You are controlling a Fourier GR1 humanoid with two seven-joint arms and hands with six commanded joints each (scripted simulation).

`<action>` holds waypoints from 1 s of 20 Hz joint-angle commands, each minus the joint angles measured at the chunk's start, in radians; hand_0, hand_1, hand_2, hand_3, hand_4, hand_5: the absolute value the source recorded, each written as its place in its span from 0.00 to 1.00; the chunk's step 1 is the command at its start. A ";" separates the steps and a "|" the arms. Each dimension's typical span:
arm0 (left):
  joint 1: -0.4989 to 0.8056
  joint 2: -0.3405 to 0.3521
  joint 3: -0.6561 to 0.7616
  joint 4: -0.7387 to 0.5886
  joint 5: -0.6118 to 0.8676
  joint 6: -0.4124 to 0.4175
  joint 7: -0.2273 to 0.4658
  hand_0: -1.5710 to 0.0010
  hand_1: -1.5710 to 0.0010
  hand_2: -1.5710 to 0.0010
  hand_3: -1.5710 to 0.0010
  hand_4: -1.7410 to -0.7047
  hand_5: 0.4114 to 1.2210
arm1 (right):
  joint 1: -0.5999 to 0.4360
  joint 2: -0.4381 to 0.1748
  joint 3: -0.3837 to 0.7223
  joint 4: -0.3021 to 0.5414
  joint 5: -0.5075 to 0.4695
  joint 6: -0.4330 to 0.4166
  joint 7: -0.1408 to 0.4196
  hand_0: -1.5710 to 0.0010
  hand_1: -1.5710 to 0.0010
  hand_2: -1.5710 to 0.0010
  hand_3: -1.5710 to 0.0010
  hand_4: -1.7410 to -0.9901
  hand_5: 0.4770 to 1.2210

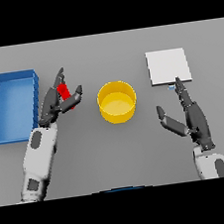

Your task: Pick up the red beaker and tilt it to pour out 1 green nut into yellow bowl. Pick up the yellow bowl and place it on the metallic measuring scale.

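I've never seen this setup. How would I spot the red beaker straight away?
Start at the big blue tray on the left side of the grey table. Just to its right, the robot's left hand has its fingers open around the red beaker, a small upright tube. It is the only red thing there; the yellow bowl at the middle is far wider and open-topped.

Quick count: one round yellow bowl (116, 101), one small red beaker (64, 91), one blue rectangular bin (12, 106), one flat pale square scale (167, 66), I think.
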 commanded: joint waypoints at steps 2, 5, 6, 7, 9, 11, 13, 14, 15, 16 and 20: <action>-0.018 -0.014 0.013 0.013 0.010 0.014 -0.006 0.95 0.95 0.92 0.95 0.31 0.44 | -0.006 0.003 0.005 0.002 0.014 -0.007 -0.010 1.00 1.00 1.00 1.00 0.60 0.28; -0.046 -0.032 0.032 0.054 0.003 0.070 0.002 0.57 0.55 0.54 0.55 0.29 0.66 | -0.011 -0.004 -0.003 0.017 0.006 -0.003 -0.027 1.00 1.00 1.00 1.00 0.61 0.28; -0.052 -0.035 0.028 0.064 -0.017 0.094 -0.002 0.45 0.44 0.44 0.44 0.29 0.73 | -0.012 0.003 0.002 0.015 0.008 -0.004 -0.016 1.00 1.00 1.00 1.00 0.61 0.28; -0.057 -0.036 0.028 0.072 -0.032 0.104 -0.023 0.36 0.35 0.35 0.35 0.29 0.78 | -0.018 0.008 0.004 0.018 0.008 -0.006 -0.008 1.00 1.00 1.00 1.00 0.61 0.28; -0.054 -0.047 0.032 0.077 -0.038 0.107 -0.058 0.23 0.23 0.22 0.23 0.29 0.86 | -0.015 -0.002 0.000 0.010 0.001 0.003 -0.011 1.00 1.00 1.00 1.00 0.60 0.28; -0.054 -0.057 0.033 0.077 -0.050 0.120 -0.076 0.15 0.15 0.14 0.14 0.23 0.89 | -0.016 0.010 0.011 0.013 0.008 0.000 -0.009 1.00 1.00 1.00 1.00 0.59 0.27; -0.057 -0.054 0.042 0.078 -0.026 0.123 -0.092 0.10 0.09 0.09 0.09 0.15 0.88 | -0.027 0.005 0.005 0.019 0.008 0.000 -0.013 1.00 1.00 1.00 1.00 0.59 0.28; -0.054 -0.057 0.036 0.062 -0.019 0.125 -0.094 0.08 0.07 0.07 0.07 0.12 0.87 | -0.026 0.003 0.007 0.023 0.012 0.000 -0.022 1.00 1.00 1.00 1.00 0.60 0.27; -0.051 -0.054 0.028 0.044 -0.015 0.127 -0.090 0.06 0.06 0.06 0.06 0.09 0.87 | -0.023 -0.005 0.004 0.027 0.014 0.002 -0.029 1.00 1.00 1.00 1.00 0.61 0.27; -0.053 -0.047 0.020 0.027 -0.014 0.131 -0.087 0.05 0.05 0.05 0.05 0.07 0.86 | -0.023 0.000 0.010 0.032 0.021 0.000 -0.029 1.00 1.00 1.00 1.00 0.62 0.26; -0.051 -0.029 -0.021 -0.066 -0.025 0.159 -0.065 0.02 0.02 0.02 0.02 0.03 0.85 | -0.023 0.004 0.021 0.033 0.038 -0.005 -0.045 1.00 1.00 1.00 1.00 0.65 0.26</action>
